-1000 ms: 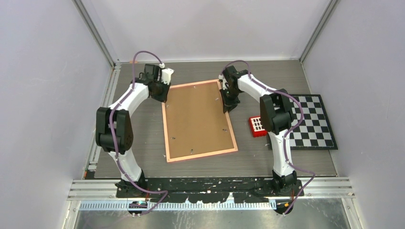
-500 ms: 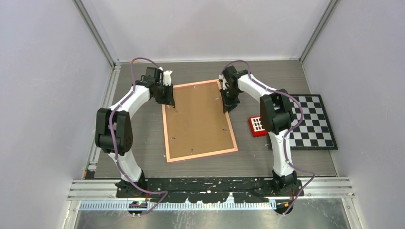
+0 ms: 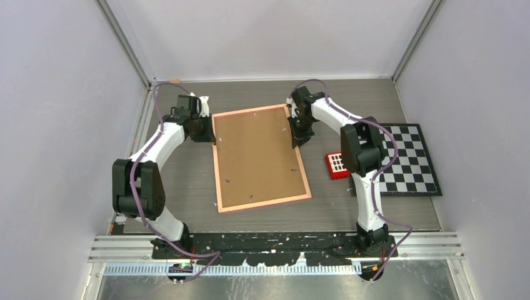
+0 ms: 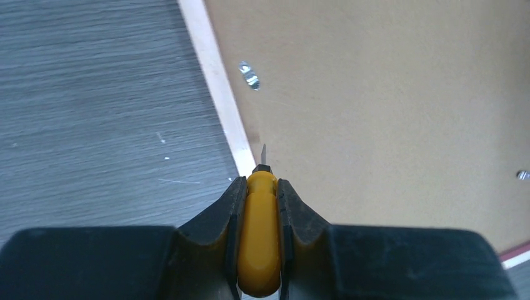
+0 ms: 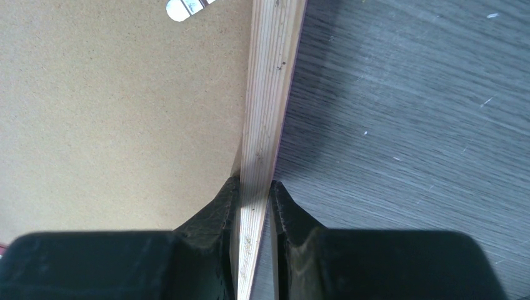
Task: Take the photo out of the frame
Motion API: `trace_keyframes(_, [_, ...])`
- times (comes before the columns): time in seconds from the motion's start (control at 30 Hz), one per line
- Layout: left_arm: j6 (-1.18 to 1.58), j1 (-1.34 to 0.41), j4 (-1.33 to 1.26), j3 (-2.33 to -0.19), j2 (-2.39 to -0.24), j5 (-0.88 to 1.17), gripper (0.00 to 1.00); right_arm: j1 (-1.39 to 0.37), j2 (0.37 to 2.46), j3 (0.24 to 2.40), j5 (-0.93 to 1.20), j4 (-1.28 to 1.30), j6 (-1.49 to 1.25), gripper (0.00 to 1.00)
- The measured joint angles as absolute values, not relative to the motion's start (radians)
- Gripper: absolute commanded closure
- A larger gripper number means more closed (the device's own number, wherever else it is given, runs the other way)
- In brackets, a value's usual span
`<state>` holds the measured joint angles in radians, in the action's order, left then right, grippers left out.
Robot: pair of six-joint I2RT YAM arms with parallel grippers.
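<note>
Grippers both clenched: right gripper (image 5: 253, 187) on pink-bordered rectangular frame (image 3: 259, 156) at its right rail, left gripper (image 4: 259, 186) on yellow-handled tool (image 4: 258, 244) at its left rail.

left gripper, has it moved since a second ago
Yes. The left gripper has shifted left, off the pink-bordered, brown-backed rectangular frame to its left edge.

Left arm (image 3: 159, 140) stretched forward, elbow out to the left, wrist turned inward. Left gripper (image 4: 258, 187) pinched tight on yellow tool (image 4: 257, 250). Right arm (image 3: 340, 115) arched forward, wrist tipped down. Right gripper (image 5: 253, 190) clamped on frame (image 5: 269, 94) edge, one finger each side.
</note>
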<state>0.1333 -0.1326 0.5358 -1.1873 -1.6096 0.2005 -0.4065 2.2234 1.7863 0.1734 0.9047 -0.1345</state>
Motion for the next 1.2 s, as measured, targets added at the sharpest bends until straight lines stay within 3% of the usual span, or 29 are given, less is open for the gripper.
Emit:
trace_keyframes(0.37, [0.326, -0.047, 0.453, -1.146, -1.608, 0.187, 1.00, -0.406, 2.222, 1.784, 0.174, 0.903, -0.132, 1.00])
trace_keyframes(1.2, [0.445, -0.021, 0.215, -1.053, -1.642, 0.244, 1.00, -0.406, 2.222, 1.784, 0.173, 0.903, -0.129, 1.00])
